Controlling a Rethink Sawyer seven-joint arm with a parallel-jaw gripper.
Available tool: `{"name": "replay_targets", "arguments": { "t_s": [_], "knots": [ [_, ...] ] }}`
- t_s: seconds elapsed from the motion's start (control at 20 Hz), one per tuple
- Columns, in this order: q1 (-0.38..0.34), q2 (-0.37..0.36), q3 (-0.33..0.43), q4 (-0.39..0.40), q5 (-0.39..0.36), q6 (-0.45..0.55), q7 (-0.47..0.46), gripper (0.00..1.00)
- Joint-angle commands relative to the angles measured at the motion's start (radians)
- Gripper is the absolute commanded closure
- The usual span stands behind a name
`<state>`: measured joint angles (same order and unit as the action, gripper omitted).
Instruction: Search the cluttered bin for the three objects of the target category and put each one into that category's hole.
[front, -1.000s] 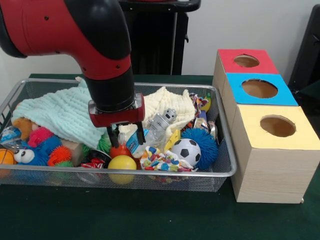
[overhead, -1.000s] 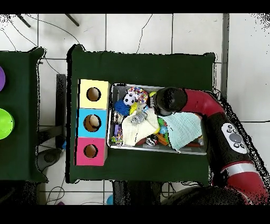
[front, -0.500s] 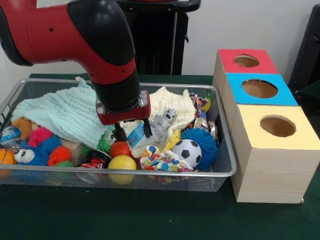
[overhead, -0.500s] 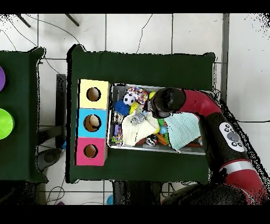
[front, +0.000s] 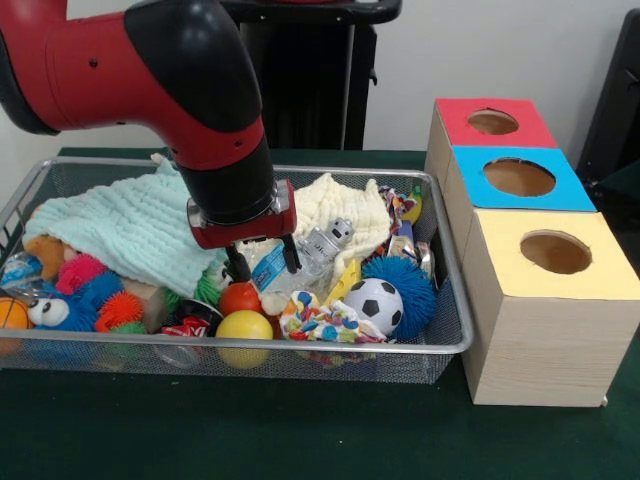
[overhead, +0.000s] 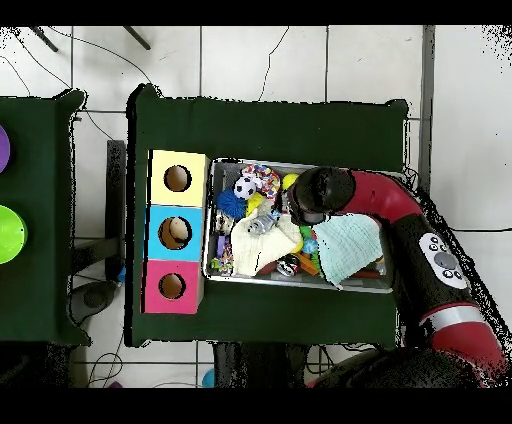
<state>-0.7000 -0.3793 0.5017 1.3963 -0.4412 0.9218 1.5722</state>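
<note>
My gripper (front: 265, 262) hangs over the middle of the wire bin (front: 300, 346). Between its two black fingers (front: 238, 266) sits a clear bottle with a blue and white label (front: 267, 272), lying in the clutter. A red ball (front: 240, 298) and a yellow ball (front: 244, 326) lie just below the gripper. To the right lie a soccer ball (front: 373, 303), a blue spiky ball (front: 412, 285) and a grey robot toy (front: 326, 240). From overhead, the arm's wrist (overhead: 316, 191) hides the gripper.
Three boxes with round holes stand right of the bin: red (front: 492, 122), blue (front: 518, 178) and yellow (front: 555, 252). A mint cloth (front: 120, 230) and a cream cloth (front: 345, 205) cover the bin's back. Plush toys (front: 70, 295) fill the left end.
The gripper shifted slightly right, and the blue-labelled bottle stayed where it was.
</note>
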Motion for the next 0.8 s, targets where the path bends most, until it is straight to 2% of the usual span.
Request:
{"name": "replay_targets", "arguments": {
  "t_s": [0.05, 0.8],
  "knots": [
    [-0.022, 0.057, 0.065, 0.034, -0.053, 0.086, -0.296, 0.00],
    [-0.050, 0.077, 0.102, 0.052, -0.048, 0.052, -0.281, 0.00]
  ]
}}
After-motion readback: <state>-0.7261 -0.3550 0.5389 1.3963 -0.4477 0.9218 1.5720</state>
